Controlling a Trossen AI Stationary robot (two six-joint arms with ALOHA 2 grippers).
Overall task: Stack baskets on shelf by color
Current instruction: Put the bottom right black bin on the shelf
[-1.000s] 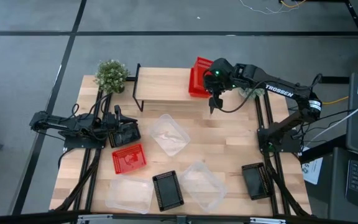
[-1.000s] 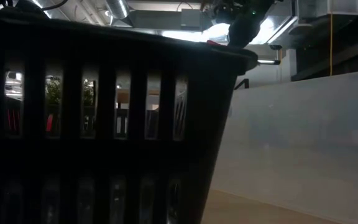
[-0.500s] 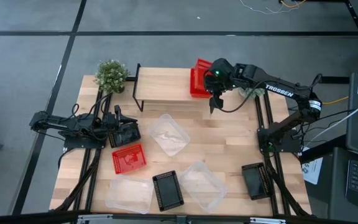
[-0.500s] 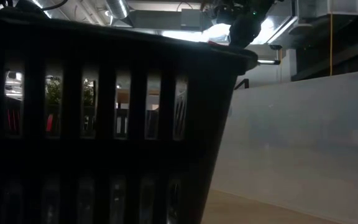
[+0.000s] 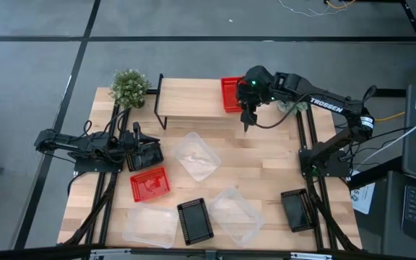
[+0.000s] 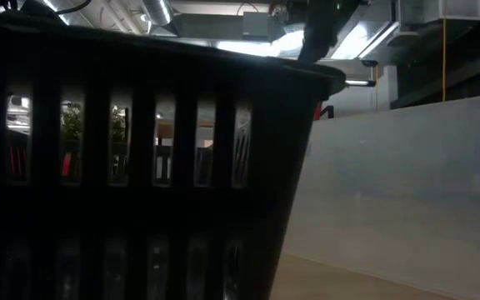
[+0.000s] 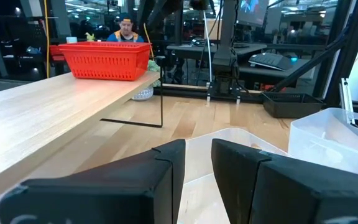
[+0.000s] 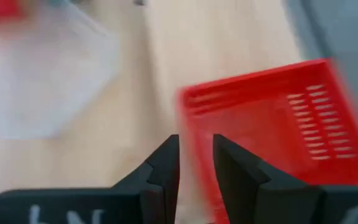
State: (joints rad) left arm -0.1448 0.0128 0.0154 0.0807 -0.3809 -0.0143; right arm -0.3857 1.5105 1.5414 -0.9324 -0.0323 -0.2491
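Observation:
A red basket sits flat on the right end of the light-wood shelf; the left wrist view shows the same basket. My right gripper hangs just above that basket's right side, pointing down and open. In its wrist view the gripper has a gap between its fingers, in line with one wall of the basket below. My left gripper waits low at the table's left side, open, with nothing visible between its fingers.
On the table lie a second red basket, three clear baskets and three black baskets. A potted plant stands by the shelf's left end. The near black basket fills the low view.
My right gripper has opened and let go of the red basket. The basket, held tipped up over the shelf's right end a second ago, has dropped flat onto the shelf. The arm has stayed over the same spot.

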